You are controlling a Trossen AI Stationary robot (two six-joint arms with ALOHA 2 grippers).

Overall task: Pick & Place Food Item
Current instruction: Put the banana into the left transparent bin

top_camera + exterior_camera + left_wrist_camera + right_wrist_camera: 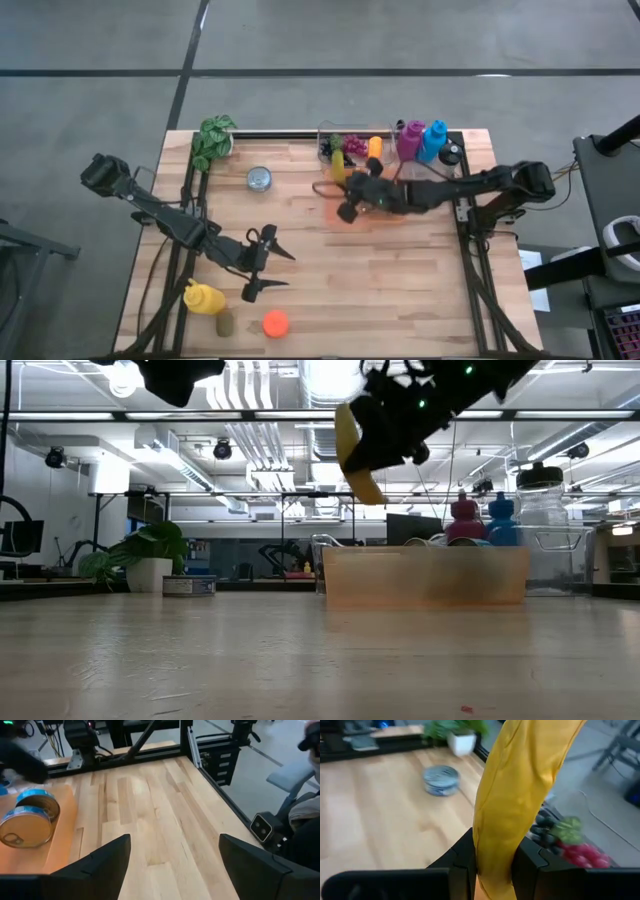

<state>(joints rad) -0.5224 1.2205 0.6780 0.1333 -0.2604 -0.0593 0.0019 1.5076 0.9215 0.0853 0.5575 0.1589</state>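
I see the clear bin (330,135) holding grapes (562,832). My right tool (352,200), just beside the bin, clamps a banana (517,805); my left tool (262,264) stands wide, empty.

free: table centre (390,270) | blocked: back edge — bottles (421,141), plant (212,140), can (260,179)
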